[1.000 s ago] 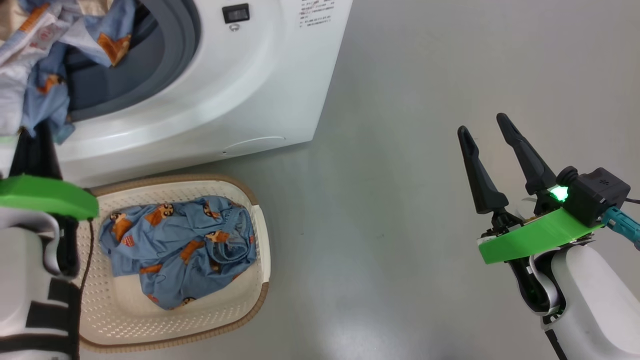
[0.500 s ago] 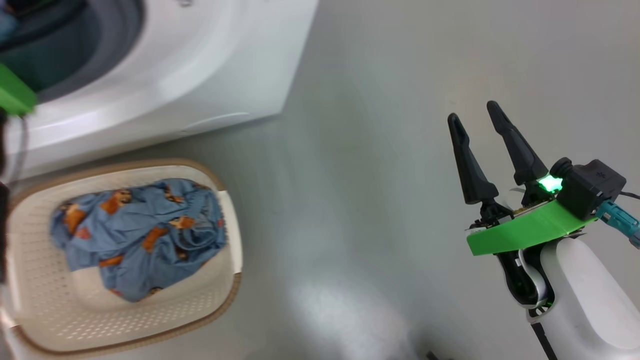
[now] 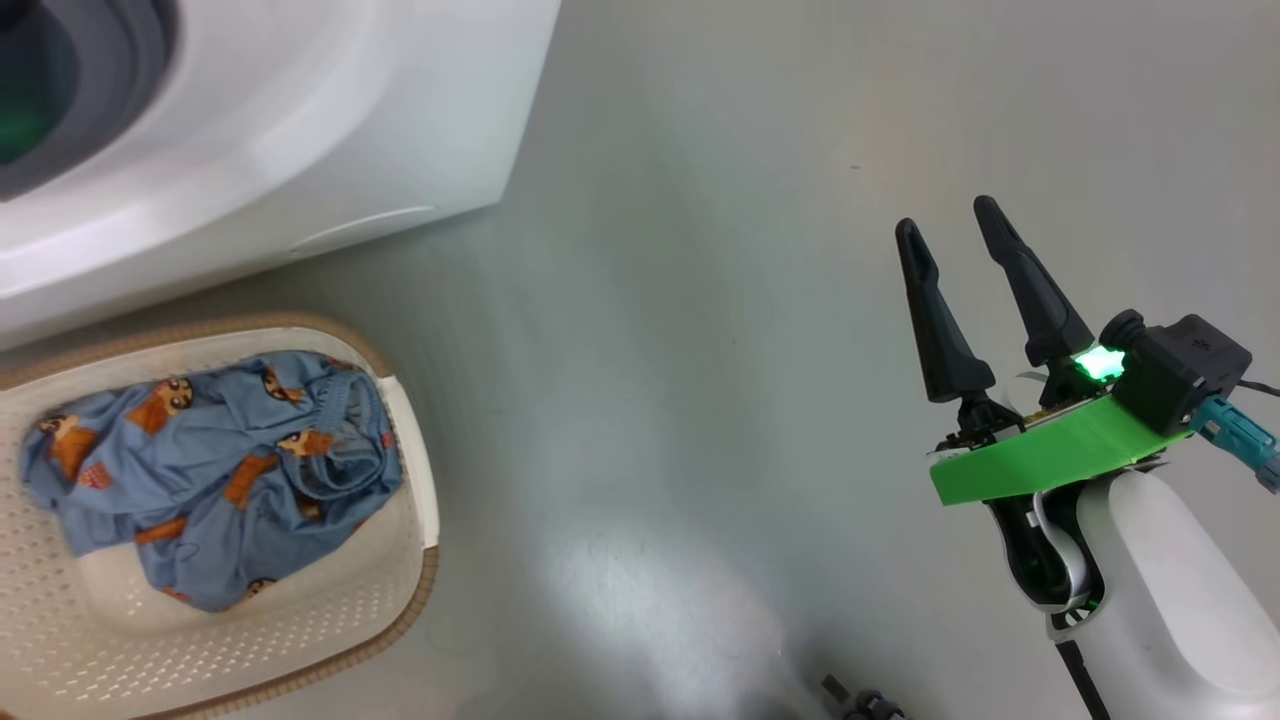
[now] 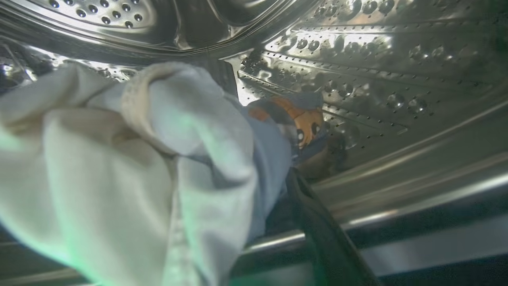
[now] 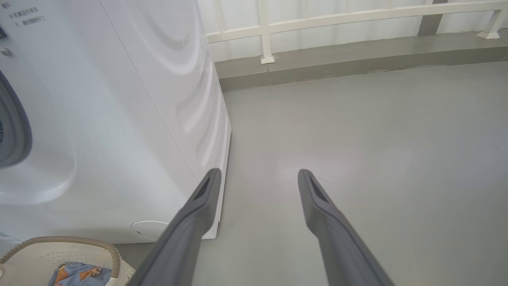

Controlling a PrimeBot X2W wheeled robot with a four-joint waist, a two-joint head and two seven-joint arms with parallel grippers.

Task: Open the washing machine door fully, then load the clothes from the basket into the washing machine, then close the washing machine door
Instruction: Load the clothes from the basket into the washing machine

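Our left hand's visible finger lies inside the washing machine, half under the clothes (gripping or not, we cannot tell), our right hand spread empty beside the machine, so we judge loading underway, needing next the blue garment in the basket before it.

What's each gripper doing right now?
Left gripper: cannot tell; clothes hide one finger inside the steel drum.
Right gripper: open, empty.

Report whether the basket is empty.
Not empty: a crumpled light blue garment with orange-brown cartoon prints lies inside the cream perforated plastic basket.
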